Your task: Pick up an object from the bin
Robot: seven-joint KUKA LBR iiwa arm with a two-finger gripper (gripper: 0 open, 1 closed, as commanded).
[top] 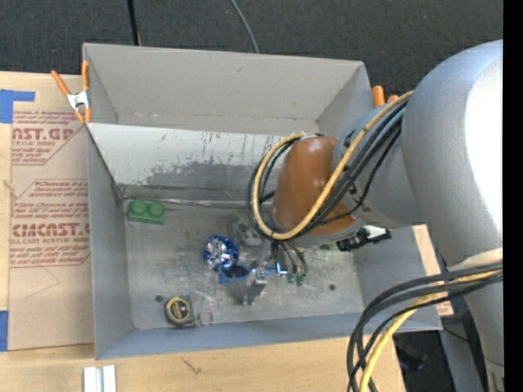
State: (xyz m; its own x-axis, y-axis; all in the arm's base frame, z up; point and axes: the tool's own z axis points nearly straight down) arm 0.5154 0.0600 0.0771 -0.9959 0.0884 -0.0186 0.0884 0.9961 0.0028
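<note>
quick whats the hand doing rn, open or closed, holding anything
Hand: cannot be told. It is low in the bin, just beside a blue crumpled thing.

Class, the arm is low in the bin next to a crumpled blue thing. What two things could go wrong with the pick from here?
1. The gripper sits close beside the blue wad, not plainly over it; a grasp here may just push the wad aside.
2. The gripper looks very low over the bin floor; going further down could scrape the metal.
</note>
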